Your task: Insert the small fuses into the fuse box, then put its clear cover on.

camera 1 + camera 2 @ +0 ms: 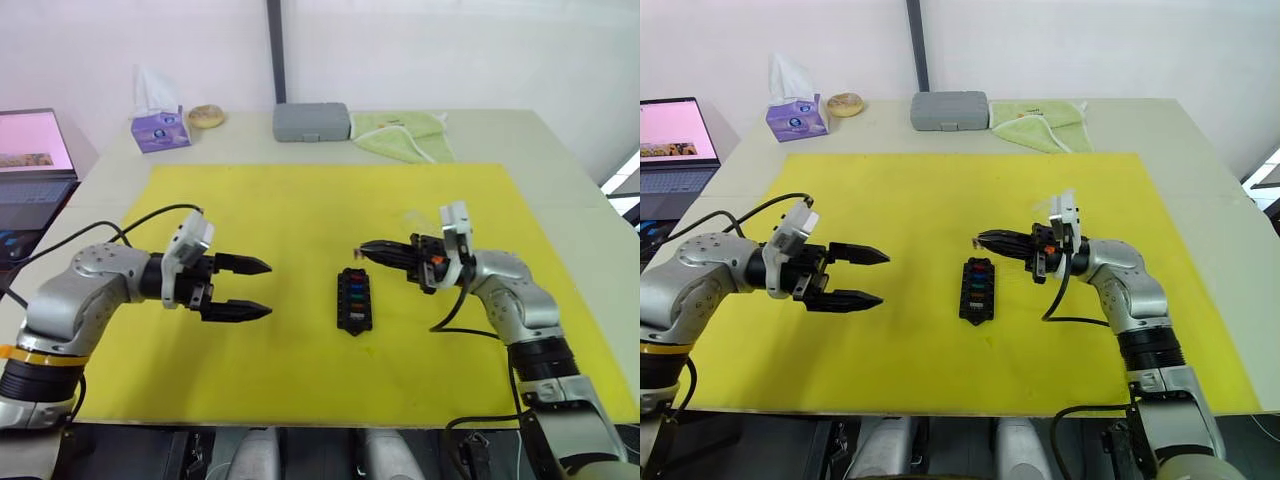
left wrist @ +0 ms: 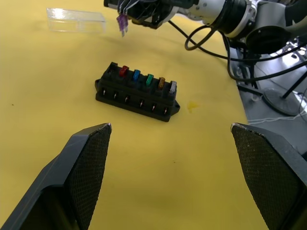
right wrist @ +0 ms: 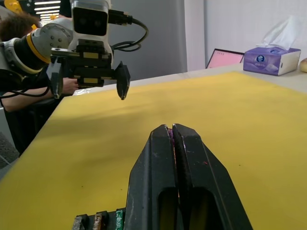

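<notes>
**Above the black block: right pincer holding the sixth fuse**

Just above the far end of the fuse box, the right pincer [image 1: 366, 248] is clamped on a small purplish blade-type fuse [image 2: 122, 22], its two black fingers pressed together with the fuse hanging clear of the block. The fuse box, a small black rectangular plastic block [image 1: 354, 300], lies on the yellow mat [image 1: 300, 210] between the two arms; five fuses sit in its slots in a row: red [image 2: 123, 71], blue, green, orange and grey. The end slot beside the red one is unfilled. The clear oblong plastic cover [image 2: 76, 19] rests on the mat beyond the block. The left pincer [image 1: 262, 288] hovers well apart from the block, fingers spread wide, holding nothing.
</notes>
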